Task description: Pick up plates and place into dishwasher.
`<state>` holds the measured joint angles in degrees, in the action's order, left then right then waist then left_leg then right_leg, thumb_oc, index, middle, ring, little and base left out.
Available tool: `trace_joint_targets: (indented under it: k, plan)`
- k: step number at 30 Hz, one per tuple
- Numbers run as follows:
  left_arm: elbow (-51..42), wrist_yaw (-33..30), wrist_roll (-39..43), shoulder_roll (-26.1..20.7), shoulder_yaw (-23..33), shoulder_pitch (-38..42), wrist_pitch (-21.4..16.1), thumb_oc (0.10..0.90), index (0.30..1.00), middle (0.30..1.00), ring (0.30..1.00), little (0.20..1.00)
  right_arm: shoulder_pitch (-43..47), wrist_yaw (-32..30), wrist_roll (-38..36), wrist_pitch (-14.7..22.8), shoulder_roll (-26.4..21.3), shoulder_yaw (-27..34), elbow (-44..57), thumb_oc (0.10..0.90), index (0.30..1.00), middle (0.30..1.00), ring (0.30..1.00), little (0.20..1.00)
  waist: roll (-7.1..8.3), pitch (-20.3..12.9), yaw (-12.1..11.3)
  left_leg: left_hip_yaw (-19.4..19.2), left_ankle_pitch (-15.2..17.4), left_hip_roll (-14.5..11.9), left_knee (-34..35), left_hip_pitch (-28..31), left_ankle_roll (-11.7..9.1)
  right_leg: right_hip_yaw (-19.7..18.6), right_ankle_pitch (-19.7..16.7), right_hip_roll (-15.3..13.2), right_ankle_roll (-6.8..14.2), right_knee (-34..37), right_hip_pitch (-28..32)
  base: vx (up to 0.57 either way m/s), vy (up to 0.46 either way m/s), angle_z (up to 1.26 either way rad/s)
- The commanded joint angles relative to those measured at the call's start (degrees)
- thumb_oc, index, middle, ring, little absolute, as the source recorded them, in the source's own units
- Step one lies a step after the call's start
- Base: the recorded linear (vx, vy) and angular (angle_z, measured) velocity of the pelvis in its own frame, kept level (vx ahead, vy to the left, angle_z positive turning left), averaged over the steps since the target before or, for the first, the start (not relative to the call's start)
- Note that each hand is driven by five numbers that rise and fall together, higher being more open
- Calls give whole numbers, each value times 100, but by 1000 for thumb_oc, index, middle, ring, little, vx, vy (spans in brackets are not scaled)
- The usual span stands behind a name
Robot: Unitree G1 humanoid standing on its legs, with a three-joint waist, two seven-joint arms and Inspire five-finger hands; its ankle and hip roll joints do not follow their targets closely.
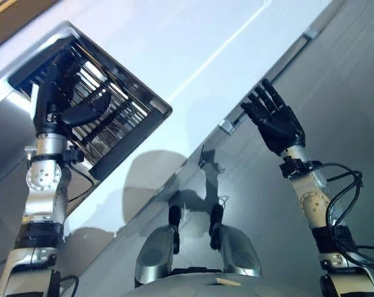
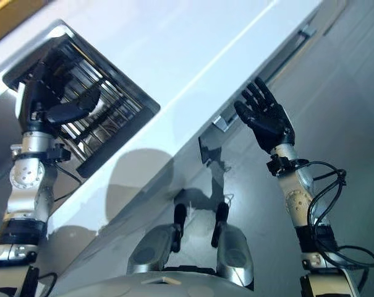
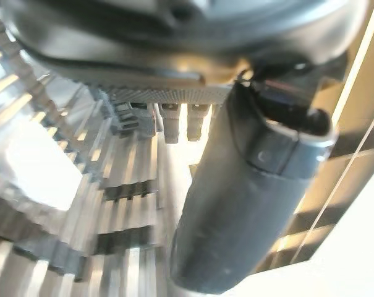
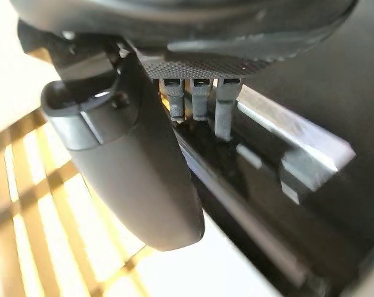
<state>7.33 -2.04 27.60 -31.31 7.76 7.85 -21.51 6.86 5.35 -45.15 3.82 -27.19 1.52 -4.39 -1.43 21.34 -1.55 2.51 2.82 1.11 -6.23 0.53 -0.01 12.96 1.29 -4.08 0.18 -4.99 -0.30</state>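
A white countertop [image 1: 193, 55] runs beside a grey cabinet front [image 1: 335, 86] with a metal handle [image 1: 227, 125].

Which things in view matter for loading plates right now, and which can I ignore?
Part of the job:
- dark wire dish rack sunk in the white counter
- left hand, over the rack, holding nothing
- right hand, fingers straight, empty

Just there:
- long silver cabinet handle on the dark front, near the right hand
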Motion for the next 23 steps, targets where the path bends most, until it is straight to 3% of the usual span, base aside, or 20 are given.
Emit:
trace_joint_targets:
  k: [1, 7, 11, 14, 20, 23]
  plan:
    - [-623, -21, 220, 246, 301, -742, -520, 800, 900, 900, 900, 900, -65, -372, 984, 940, 195, 460, 200, 800, 900, 900, 900, 900, 287, -687, -80, -439, 173, 421, 342, 44, 325, -332, 185, 290, 350, 56, -59, -7, 67, 2]
    - [-436, -116, 219, 493, 376, -753, -493, 800, 900, 900, 900, 900, -584, -1745, 2513, 1400, 228, 925, -137, 800, 900, 900, 900, 900, 228, -897, 168, -558, 54, 348, 774, 304, 282, -414, 246, 362, 380, 121, 91, -41, 67, -8]
    - [-254, -152, 339, 626, 353, -587, -557, 800, 900, 900, 900, 900, -769, -2378, 3034, 962, 254, 1032, -749, 800, 900, 900, 900, 900, 175, -948, 340, -693, 124, 338, 788, 416, 293, -508, 278, 358, 406, 114, 134, -60, 62, -10]
    - [-220, -117, 462, 673, 329, -519, -592, 800, 900, 900, 900, 900, -883, -2074, 2511, 475, 390, 1006, -1433, 800, 900, 900, 900, 900, 150, -969, 411, -789, 169, 321, 790, 485, 296, -541, 277, 340, 424, 132, 178, -51, 43, -8]
    - [-159, -135, 566, 757, 146, -255, -585, 800, 900, 900, 900, 900, -978, -1458, 1589, -113, 888, 671, -3068, 800, 900, 900, 900, 900, 118, -1068, 449, -861, 174, 304, 922, 616, 258, -556, 215, 356, 436, 309, 294, -17, 5, -5]
    - [-99, -241, 622, 757, 45, -117, -582, 800, 900, 900, 900, 900, -932, -1175, 1401, -96, 1015, 590, -3902, 800, 900, 900, 900, 900, 88, -1122, 425, -863, 192, 302, 958, 670, 251, -550, 205, 365, 437, 368, 341, 1, -9, -9]
